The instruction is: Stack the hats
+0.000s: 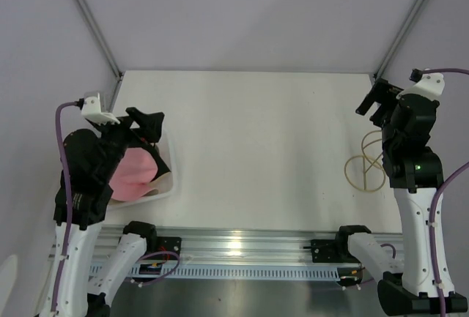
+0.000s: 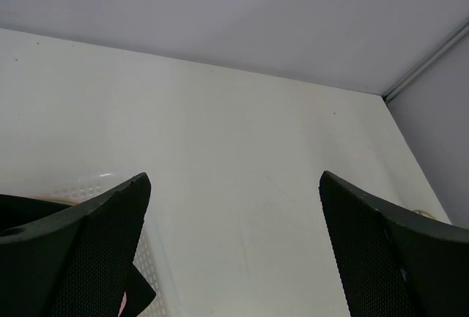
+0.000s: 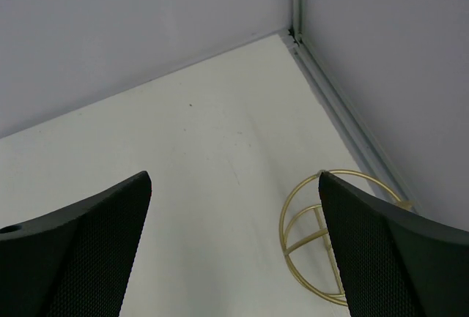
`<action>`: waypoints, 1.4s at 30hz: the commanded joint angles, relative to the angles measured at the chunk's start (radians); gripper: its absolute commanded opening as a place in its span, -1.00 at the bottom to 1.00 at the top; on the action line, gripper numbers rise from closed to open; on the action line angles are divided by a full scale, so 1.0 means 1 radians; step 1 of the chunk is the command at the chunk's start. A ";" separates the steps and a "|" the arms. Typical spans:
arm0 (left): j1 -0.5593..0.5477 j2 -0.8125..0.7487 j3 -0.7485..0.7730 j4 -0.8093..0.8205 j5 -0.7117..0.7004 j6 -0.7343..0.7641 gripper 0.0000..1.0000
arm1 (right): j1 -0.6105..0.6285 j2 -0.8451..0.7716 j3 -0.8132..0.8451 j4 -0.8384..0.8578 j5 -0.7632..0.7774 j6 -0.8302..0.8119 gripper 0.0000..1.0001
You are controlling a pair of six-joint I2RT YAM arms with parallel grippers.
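A pink hat (image 1: 134, 174) lies in the white plastic basket (image 1: 170, 185) at the left edge of the table, partly hidden under my left arm. A dark piece, maybe a black hat (image 1: 159, 159), shows beside it; a black corner (image 2: 141, 289) also shows in the left wrist view. A beige hat is partly in view. My left gripper (image 1: 146, 121) is open and empty above the basket's far end, its jaws (image 2: 234, 185) wide apart. My right gripper (image 1: 372, 102) is open and empty at the far right, held above the table (image 3: 234, 181).
A gold wire stand (image 1: 366, 167) sits on the table under the right arm; it also shows in the right wrist view (image 3: 311, 240). The basket's perforated wall (image 2: 157, 258) is by the left finger. Grey walls and frame posts enclose the white table (image 1: 264, 148).
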 commanded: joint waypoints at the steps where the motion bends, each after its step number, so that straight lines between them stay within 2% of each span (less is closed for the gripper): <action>1: 0.010 -0.031 0.016 0.008 -0.033 -0.001 0.99 | -0.014 0.001 0.027 -0.047 0.115 -0.015 0.99; 3: 0.010 -0.047 0.002 0.017 -0.031 0.007 0.99 | -0.043 0.009 0.026 -0.043 0.135 -0.001 0.99; 6: 0.010 -0.076 -0.034 0.047 -0.002 0.009 0.99 | -0.159 0.045 0.070 -0.084 0.135 0.031 0.99; 9: 0.010 -0.094 -0.047 0.066 0.019 0.010 0.99 | -0.285 0.110 0.122 -0.139 0.048 0.083 0.99; 12: 0.006 -0.085 -0.051 0.071 0.050 0.010 0.99 | -0.328 0.136 0.130 -0.175 -0.009 0.130 0.99; 16: -0.012 -0.074 -0.057 0.072 0.044 0.021 0.99 | -0.388 0.168 0.128 -0.253 0.054 0.165 0.99; 19: -0.029 -0.073 -0.054 0.063 0.025 0.030 0.99 | -0.396 0.129 0.034 -0.210 0.058 0.153 0.99; 22: -0.042 -0.074 -0.059 0.064 0.027 0.038 0.99 | -0.400 0.067 -0.057 -0.152 -0.027 0.151 0.99; 29: -0.069 -0.071 -0.061 0.055 0.004 0.064 0.99 | -0.406 0.127 -0.117 -0.216 -0.115 0.167 0.99; 35: -0.117 -0.081 -0.047 0.031 -0.025 0.098 0.99 | -0.406 0.118 -0.221 -0.163 -0.144 0.179 0.99; 38: -0.180 -0.088 -0.035 -0.011 -0.088 0.128 0.99 | -0.405 0.118 -0.256 -0.103 -0.224 0.188 0.99; 42: -0.218 -0.071 -0.021 -0.028 -0.111 0.130 0.99 | -0.371 0.128 -0.287 -0.052 -0.262 0.182 0.91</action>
